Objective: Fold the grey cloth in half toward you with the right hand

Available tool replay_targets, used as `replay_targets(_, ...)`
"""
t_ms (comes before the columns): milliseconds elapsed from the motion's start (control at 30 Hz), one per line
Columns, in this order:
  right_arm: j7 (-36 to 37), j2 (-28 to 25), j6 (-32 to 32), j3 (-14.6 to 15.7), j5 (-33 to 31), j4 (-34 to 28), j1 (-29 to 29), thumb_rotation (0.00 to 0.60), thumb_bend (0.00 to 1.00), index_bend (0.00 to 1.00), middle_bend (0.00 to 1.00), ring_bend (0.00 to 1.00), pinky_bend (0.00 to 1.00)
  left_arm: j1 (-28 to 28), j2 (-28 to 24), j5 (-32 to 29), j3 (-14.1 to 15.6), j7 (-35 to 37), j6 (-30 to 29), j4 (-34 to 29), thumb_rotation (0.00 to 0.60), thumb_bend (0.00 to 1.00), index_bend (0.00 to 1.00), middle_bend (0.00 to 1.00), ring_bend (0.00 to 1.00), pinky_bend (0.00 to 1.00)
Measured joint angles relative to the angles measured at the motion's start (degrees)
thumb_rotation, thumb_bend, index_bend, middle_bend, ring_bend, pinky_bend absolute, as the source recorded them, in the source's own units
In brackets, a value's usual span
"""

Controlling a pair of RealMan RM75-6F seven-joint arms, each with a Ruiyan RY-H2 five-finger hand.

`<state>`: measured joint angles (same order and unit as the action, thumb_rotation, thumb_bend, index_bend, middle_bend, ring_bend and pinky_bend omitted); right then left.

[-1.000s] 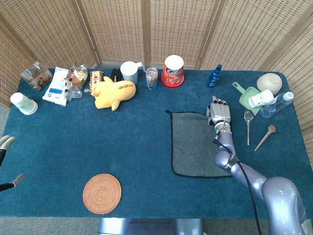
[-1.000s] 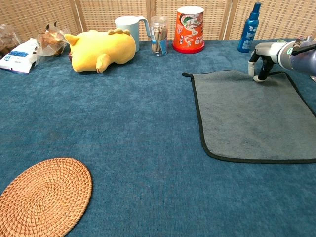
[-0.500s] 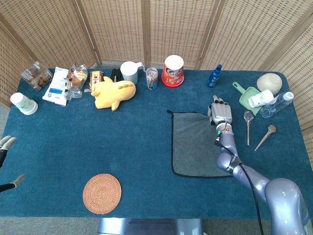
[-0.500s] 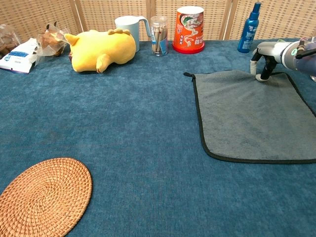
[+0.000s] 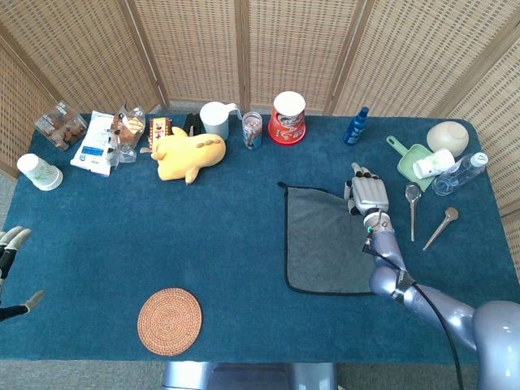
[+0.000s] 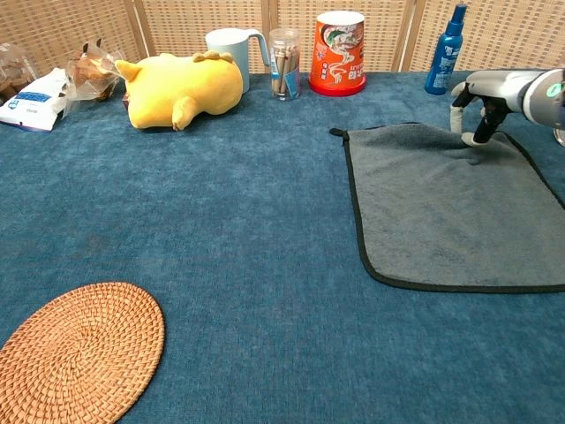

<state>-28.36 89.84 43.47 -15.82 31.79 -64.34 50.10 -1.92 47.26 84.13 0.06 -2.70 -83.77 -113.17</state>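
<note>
The grey cloth (image 5: 321,240) (image 6: 441,212), black-edged, lies flat on the blue table at the right. My right hand (image 5: 367,193) (image 6: 484,102) is at the cloth's far right edge, fingers pointing down. Its fingertips (image 6: 481,135) pinch the fabric, which puckers and rises slightly there. The far right corner is hidden under the hand in the head view. My left hand (image 5: 10,244) shows at the left frame edge of the head view, far from the cloth, fingers apart and holding nothing.
Two spoons (image 5: 413,207) (image 5: 440,227), a green scoop (image 5: 406,158) and a plastic bottle (image 5: 459,175) lie right of the cloth. A blue bottle (image 6: 444,49), red cup (image 6: 339,51) and yellow plush (image 6: 181,88) stand behind. A woven coaster (image 6: 75,353) sits front left.
The right hand has shifted slightly right and toward me at the cloth's far edge, dragging that edge with it; the fabric now puckers beneath its fingertips. The left hand barely moved.
</note>
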Motion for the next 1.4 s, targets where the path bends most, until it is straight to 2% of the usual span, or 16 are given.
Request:
replay_targets(200,0.67,-5.09,3.66,1.92,3.92,-9.84,-2.86,0.6,0.52,0.78,0.0,0.0,0.19,0.08,-0.05,0.8,0.31,0.08,-0.07,-0.06,0.6,0.28,0.0,0.0,0.0,0.0)
replay_targets(500,2.42,-11.19,7.14,5.23,9.07,-19.82,-7.0,0.6,0.53,0.78,0.0,0.0,0.19,0.09,0.0,1.57,0.7,-0.29,0.06,-0.31,0.6,0.28,0.0,0.0,0.0,0.0)
replay_targets(1000,6.91,-16.96,10.37,9.36,18.01,-28.0,-12.35,0.6,0.53,0.79,0.0,0.0,0.19,0.78,-0.28,3.97,1.55,0.2,-1.06,-0.58,0.6,0.28,0.0,0.0,0.0,0.0)
replay_targets(1400,9.25,-18.12,12.78,13.14,25.58,-30.8,-16.2,0.6,0.53,0.8,0.0,0.0,0.19,1.46,-0.44,5.73,2.16,0.6,-2.2,-0.59,0.6,0.28,0.0,0.0,0.0,0.0)
